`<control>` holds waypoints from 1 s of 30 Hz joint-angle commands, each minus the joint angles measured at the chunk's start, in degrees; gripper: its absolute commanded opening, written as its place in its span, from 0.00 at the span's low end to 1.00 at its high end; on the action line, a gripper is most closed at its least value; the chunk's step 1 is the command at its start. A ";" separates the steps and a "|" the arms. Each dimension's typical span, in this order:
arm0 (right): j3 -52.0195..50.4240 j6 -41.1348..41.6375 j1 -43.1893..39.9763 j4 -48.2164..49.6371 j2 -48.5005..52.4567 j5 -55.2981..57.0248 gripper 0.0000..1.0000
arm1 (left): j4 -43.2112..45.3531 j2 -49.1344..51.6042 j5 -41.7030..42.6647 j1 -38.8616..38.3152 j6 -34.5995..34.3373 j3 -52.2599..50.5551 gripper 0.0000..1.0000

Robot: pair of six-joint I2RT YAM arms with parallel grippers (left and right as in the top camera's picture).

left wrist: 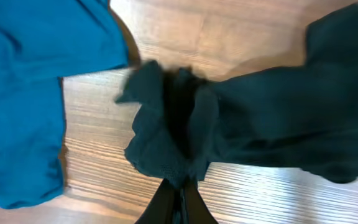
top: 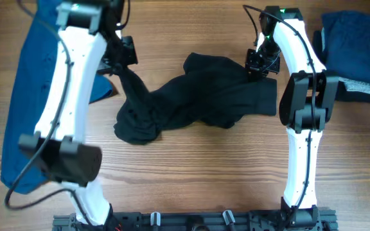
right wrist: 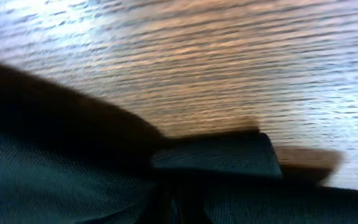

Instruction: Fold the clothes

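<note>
A dark, almost black garment (top: 191, 99) lies crumpled across the middle of the wooden table. My left gripper (top: 122, 63) is shut on its left end, and the cloth bunches just ahead of the closed fingers in the left wrist view (left wrist: 180, 186). My right gripper (top: 260, 67) is shut on the garment's right edge. In the right wrist view the dark fabric (right wrist: 73, 174) fills the lower frame and hides the fingertips (right wrist: 176, 211).
A blue garment (top: 27, 96) lies spread at the left under my left arm, and shows in the left wrist view (left wrist: 23, 93). Folded dark blue and grey clothes (top: 358, 54) sit at the far right. Bare wooden table (top: 191, 173) lies in front.
</note>
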 commanded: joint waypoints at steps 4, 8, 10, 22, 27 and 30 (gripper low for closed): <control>4.46 -10.16 0.20 4.33 -6.84 -4.44 0.07 | 2.73 4.50 0.92 -4.39 -0.70 -3.39 0.04; 5.03 -11.28 1.31 15.50 -9.53 -4.44 0.27 | 5.38 4.48 0.87 -6.45 -0.70 -3.67 0.04; 4.68 -11.21 2.45 19.10 -9.25 -4.44 0.33 | 5.38 4.48 0.87 -6.45 -0.70 -3.67 0.04; 4.42 -8.26 13.81 28.98 -2.91 -4.00 0.41 | 7.48 4.20 0.44 -4.48 -0.74 -3.67 0.04; 4.02 -5.62 16.74 28.13 -0.31 -0.28 0.46 | 8.04 3.76 0.44 -1.68 -0.72 -3.67 0.04; 3.61 -4.09 16.79 27.89 -0.11 -0.83 0.47 | 8.02 3.32 0.44 -0.48 -0.72 -3.67 0.04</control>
